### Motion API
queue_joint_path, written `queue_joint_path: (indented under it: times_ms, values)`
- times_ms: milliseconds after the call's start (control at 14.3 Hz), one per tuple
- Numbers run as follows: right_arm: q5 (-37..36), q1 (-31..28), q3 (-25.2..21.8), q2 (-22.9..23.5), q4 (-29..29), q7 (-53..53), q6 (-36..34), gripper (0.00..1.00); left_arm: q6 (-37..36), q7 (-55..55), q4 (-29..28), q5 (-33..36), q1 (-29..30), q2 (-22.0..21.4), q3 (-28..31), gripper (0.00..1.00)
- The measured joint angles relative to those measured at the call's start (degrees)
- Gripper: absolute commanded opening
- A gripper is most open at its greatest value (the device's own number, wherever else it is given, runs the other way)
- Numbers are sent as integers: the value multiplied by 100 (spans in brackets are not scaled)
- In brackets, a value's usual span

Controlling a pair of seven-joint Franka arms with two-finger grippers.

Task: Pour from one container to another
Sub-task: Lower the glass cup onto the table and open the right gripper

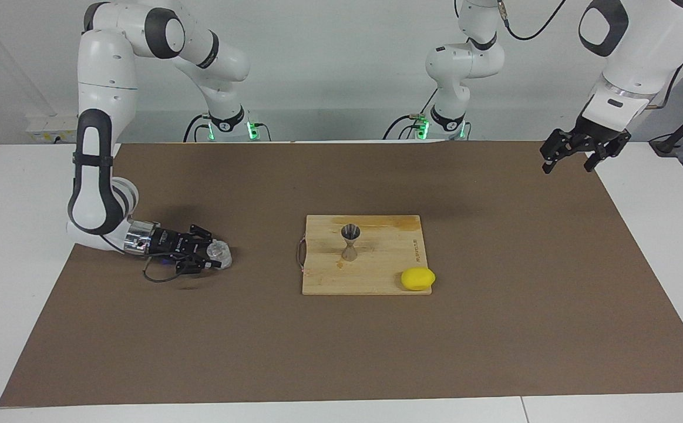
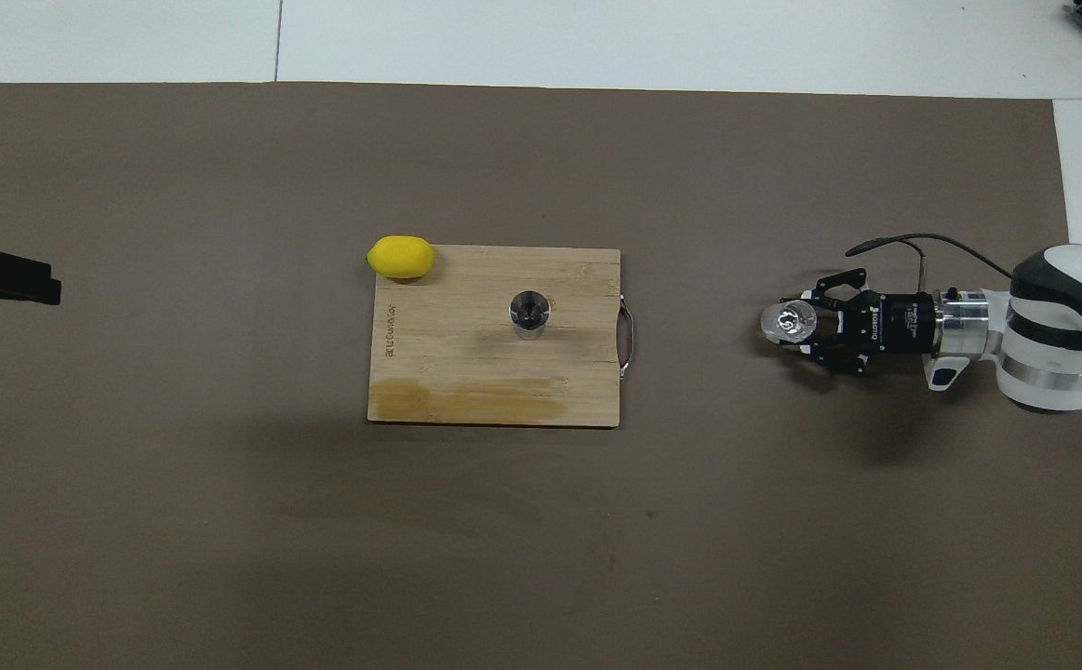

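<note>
in the facing view, the right gripper [image 1: 211, 259] at middle left is clamping the glass cup [image 1: 219, 254] low over the brown mat [image 1: 494, 305]; the left gripper [image 1: 570, 158] is hanging with fingers apart at upper right. the jigger [image 1: 350, 241] is standing on the wooden board [image 1: 376, 270] beside a lemon [image 1: 417, 278], white wall above. in the overhead view, the glass cup [image 2: 788, 321] is sitting in the right gripper [image 2: 806, 324] at middle right; the jigger [image 2: 529, 312] is standing at centre.

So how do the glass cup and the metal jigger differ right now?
The glass cup is clear and squat; the jigger is grey metal, pinched at the waist. The cup sits in the right gripper, shut on it, over the brown mat toward the right arm's end; the jigger stands free on the cutting board. Both are small and upright, mouths up.
</note>
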Motion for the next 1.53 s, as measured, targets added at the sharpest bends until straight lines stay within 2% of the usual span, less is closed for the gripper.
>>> queue_joint_path:
  times_ms: [279, 349, 418, 488, 558, 627, 837, 1046, 1325, 1534]
  values:
    - [0, 2, 12, 5, -2, 0, 0, 0, 0, 0, 0, 0, 0, 0, 0, 100]
    - [0, 0, 12, 12, -5, 0, 1, 32, 0, 0, 0, 0, 0, 0, 0, 100]
    - [0, 0, 12, 27, -6, -4, 0, 58, 0, 0, 0, 0, 0, 0, 0, 100]
    - [1, 0, 13, 42, -5, -6, 0, 68, 0, 0, 0, 0, 0, 0, 0, 100]
    - [0, 4, 15, 43, -2, -8, 0, 86, 0, 0, 0, 0, 0, 0, 0, 100]
    - [-6, 14, 17, 43, 3, -11, 0, 100, 0, 0, 0, 0, 0, 0, 0, 100]
    - [-167, 23, 40, 3, 100, -30, 0, 100, 0, -1, 0, 0, 0, 0, 0, 100]
    - [-403, 21, 40, -272, 170, 11, -1, 100, 0, -1, 0, 0, 0, 0, 0, 100]
    - [-948, 22, 41, -885, 214, 330, -1, 100, 0, -1, 1, 0, 0, 0, 1, 100]
    - [-1737, 107, 43, -1512, 228, 499, 129, 100, 0, -1, 1, 0, 0, 0, 2, 100]
